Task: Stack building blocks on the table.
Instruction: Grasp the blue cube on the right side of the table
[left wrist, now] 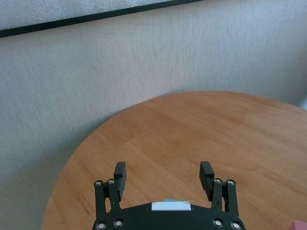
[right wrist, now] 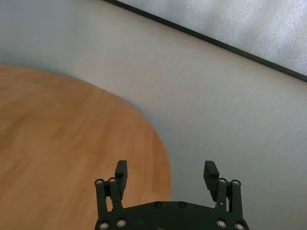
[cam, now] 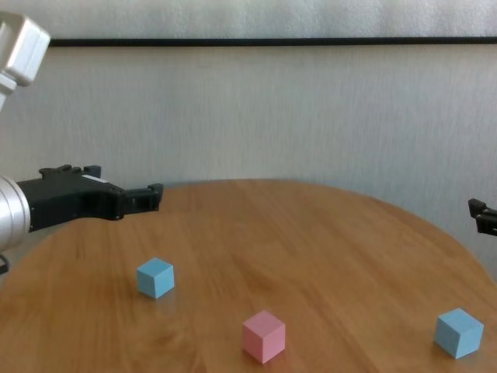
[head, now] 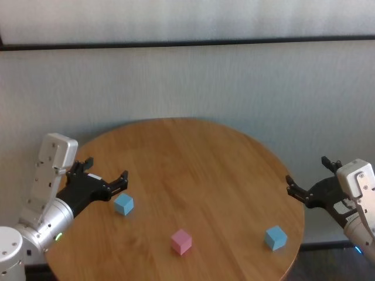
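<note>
Three cubes lie apart on the round wooden table point(head: 193, 158). One light blue block point(head: 123, 204) is at the left, also in the chest view point(cam: 155, 277). The pale pink block point(head: 181, 241) is near the front middle point(cam: 263, 336). The second light blue block point(head: 275, 237) is at the front right point(cam: 459, 332). My left gripper point(head: 106, 170) is open and empty, hovering just behind and left of the left blue block point(left wrist: 163, 170). My right gripper point(head: 306, 170) is open and empty at the table's right edge point(right wrist: 165, 167), behind the right blue block.
A pale grey wall point(head: 193, 82) with a dark horizontal strip point(head: 187, 42) stands behind the table. The table's edge point(right wrist: 163, 158) runs just under the right gripper. The pink block's corner point(left wrist: 300, 225) shows in the left wrist view.
</note>
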Tool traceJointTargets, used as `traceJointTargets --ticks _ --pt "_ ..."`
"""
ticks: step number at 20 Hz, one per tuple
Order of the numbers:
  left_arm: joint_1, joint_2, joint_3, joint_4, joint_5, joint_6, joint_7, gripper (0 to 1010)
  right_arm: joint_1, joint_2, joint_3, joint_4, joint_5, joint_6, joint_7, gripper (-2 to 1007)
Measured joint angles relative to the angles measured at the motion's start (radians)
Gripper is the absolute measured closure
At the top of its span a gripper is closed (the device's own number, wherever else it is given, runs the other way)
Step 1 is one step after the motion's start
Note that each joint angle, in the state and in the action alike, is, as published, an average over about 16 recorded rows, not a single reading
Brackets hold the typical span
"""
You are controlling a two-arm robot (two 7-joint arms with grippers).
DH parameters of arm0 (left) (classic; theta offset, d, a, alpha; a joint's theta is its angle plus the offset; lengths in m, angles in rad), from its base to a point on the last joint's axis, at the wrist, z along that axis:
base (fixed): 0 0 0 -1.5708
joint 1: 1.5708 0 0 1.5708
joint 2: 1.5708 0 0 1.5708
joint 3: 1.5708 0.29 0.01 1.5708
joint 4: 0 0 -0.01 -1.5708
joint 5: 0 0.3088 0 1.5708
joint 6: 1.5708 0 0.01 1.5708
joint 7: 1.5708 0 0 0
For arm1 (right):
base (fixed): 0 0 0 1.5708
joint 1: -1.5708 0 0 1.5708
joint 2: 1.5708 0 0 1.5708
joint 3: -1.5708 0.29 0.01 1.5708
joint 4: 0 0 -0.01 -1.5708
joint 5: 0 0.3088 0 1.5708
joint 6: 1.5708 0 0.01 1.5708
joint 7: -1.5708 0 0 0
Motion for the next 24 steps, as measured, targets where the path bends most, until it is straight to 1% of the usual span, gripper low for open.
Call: traceJointTargets --ticks 2,4,7,12,14,17,19,21,24 --pt "-0.001 0.000 0.002 0.000 0.000 0.001 -0.001 10 -0.012 0.004 0.008 -0.028 0.025 0.054 0.007 4" --pt "-0.003 0.000 0.004 0.000 0.000 0.001 -0.002 10 -0.027 0.008 0.019 -0.060 0.055 0.118 0.014 4" --pt "-0.004 0.001 0.006 0.000 0.000 0.002 -0.004 10 -0.050 0.011 0.036 -0.115 0.106 0.226 0.025 4" --pt "-0.006 0.001 0.008 0.000 -0.001 0.002 -0.005 10 -0.088 0.008 0.064 -0.210 0.189 0.420 0.038 4" --pt "-0.006 0.002 0.009 0.000 -0.001 0.003 -0.005 10 -0.097 0.004 0.070 -0.237 0.210 0.481 0.039 4" --pt "-0.007 0.002 0.009 0.000 -0.001 0.003 -0.006 10 -0.101 -0.007 0.073 -0.257 0.225 0.541 0.040 4" --pt "-0.007 0.002 0.010 0.000 -0.001 0.003 -0.006 10 -0.098 -0.015 0.071 -0.261 0.227 0.569 0.040 4" --pt "-0.007 0.002 0.010 -0.001 -0.001 0.003 -0.006 10 -0.093 -0.023 0.066 -0.259 0.222 0.588 0.042 4" --pt "-0.008 0.002 0.010 -0.001 -0.002 0.003 -0.007 10 -0.080 -0.034 0.057 -0.246 0.210 0.608 0.045 4"
